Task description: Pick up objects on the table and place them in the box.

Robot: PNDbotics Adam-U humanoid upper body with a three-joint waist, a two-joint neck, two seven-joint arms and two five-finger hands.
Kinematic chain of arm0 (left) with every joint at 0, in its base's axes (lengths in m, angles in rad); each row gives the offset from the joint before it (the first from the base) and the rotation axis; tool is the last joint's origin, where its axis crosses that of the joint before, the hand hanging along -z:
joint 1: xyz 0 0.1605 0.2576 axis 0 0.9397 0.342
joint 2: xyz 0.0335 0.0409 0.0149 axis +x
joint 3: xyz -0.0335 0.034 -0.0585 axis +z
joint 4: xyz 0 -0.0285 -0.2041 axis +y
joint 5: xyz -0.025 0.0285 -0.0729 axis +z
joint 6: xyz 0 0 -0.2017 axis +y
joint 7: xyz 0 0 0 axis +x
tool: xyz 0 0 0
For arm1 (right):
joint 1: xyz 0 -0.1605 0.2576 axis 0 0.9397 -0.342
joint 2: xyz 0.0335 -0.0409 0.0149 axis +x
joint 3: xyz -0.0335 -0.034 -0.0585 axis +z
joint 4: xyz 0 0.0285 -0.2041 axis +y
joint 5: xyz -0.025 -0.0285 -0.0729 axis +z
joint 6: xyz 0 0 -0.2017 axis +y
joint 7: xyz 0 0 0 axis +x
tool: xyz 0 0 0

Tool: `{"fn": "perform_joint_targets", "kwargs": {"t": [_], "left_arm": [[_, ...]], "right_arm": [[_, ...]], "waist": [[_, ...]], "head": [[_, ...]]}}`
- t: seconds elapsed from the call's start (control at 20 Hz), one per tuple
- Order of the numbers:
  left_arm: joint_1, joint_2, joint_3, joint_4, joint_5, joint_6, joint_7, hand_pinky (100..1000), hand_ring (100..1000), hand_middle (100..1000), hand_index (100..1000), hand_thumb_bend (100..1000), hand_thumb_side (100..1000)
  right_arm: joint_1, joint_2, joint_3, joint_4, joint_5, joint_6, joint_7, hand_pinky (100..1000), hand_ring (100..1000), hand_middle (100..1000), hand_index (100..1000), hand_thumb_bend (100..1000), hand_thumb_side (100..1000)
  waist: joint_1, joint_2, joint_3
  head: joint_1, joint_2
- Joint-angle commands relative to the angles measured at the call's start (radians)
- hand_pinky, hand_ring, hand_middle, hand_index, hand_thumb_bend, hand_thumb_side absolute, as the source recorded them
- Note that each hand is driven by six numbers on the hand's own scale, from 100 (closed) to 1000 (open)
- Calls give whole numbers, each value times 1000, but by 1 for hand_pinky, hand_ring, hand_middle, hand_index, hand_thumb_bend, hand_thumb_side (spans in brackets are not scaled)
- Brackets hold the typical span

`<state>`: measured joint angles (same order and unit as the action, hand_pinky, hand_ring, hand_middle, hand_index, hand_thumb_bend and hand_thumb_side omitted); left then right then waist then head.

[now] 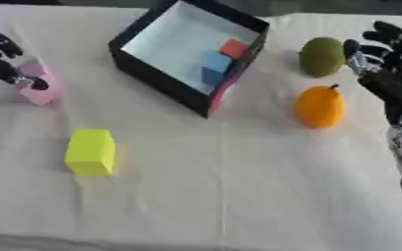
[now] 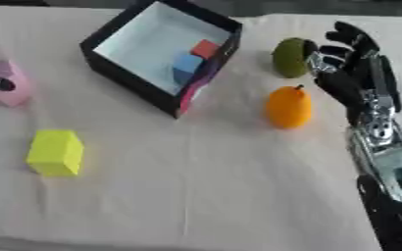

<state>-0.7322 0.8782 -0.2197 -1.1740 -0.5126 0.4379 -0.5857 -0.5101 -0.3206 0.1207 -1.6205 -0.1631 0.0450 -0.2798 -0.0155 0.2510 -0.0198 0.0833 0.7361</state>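
Left hand open at the pink block at the table's far left, right hand idle and relaxed beside the green fruit — best lifted clear, then carried right over the black box rim before letting go

Pink block not yet gripped by left hand at worktop's left edge. Red block and blue block seen inside box.
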Motion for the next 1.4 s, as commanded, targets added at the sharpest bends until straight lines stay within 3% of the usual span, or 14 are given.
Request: {"fn": "perform_joint_targets", "kwargs": {"t": [0.05, 0.2, 0.3, 0.35, 0.4, 0.45, 0.65, 0.85, 1.15, 1.4], "left_arm": [[-27, 4, 4, 22, -34, -17, 15, 898, 924, 819, 862, 713, 323], [-32, -11, 6, 41, -41, -25, 29, 890, 920, 813, 855, 680, 323], [-33, -17, 6, 47, -32, -28, 26, 856, 897, 787, 836, 609, 283], [-33, -18, 5, 47, -24, -29, 20, 821, 871, 763, 814, 535, 208], [-33, -17, 3, 45, -17, -29, 10, 816, 866, 760, 812, 524, 193], [-33, -15, 1, 43, -14, -28, 0, 786, 839, 736, 793, 437, 100], [-38, -9, -2, 24, -23, -13, -24, 679, 752, 622, 697, 255, 100], [-46, 2, 3, -51, -4, 0, -15, 597, 665, 544, 605, 146, 100], [-121, 33, 7, -327, 63, 21, 5, 546, 624, 516, 582, 109, 100], [-269, -54, -52, -399, 64, 56, -14, 523, 610, 502, 563, 137, 100]], "right_arm": [[-16, -6, -1, -10, 2, -1, 4, 800, 757, 753, 843, 386, 230], [-18, -5, 0, -10, 2, 0, 6, 800, 757, 753, 843, 386, 230], [-18, -5, 1, -10, 2, 0, 6, 800, 757, 753, 844, 386, 230], [-18, -5, 1, -10, 1, 1, 6, 800, 758, 753, 844, 385, 231], [-17, -5, 1, -9, 1, 1, 7, 800, 758, 753, 844, 385, 231], [-17, -6, 2, -9, 1, 1, 7, 800, 758, 753, 844, 385, 231], [-16, -7, 4, -9, 2, 2, 9, 800, 758, 753, 844, 384, 230], [-15, -8, 4, -9, 2, 2, 9, 800, 758, 753, 844, 383, 231], [-13, -10, -1, -13, -2, -2, 3, 801, 759, 754, 845, 382, 233], [-15, -6, -3, -21, -4, -6, -1, 801, 759, 755, 845, 381, 234]], "waist": [[2, -13, -2], [0, -12, -3], [0, -12, -3], [0, -12, -3], [0, -12, -2], [0, -12, -2], [0, -14, 0], [0, -14, 1], [2, -17, 4], [2, -20, 2]], "head": [[5, -5], [4, -5], [4, -5], [5, -4], [6, -4], [6, -3], [9, -3], [9, -2], [3, 1], [-1, -2]]}}
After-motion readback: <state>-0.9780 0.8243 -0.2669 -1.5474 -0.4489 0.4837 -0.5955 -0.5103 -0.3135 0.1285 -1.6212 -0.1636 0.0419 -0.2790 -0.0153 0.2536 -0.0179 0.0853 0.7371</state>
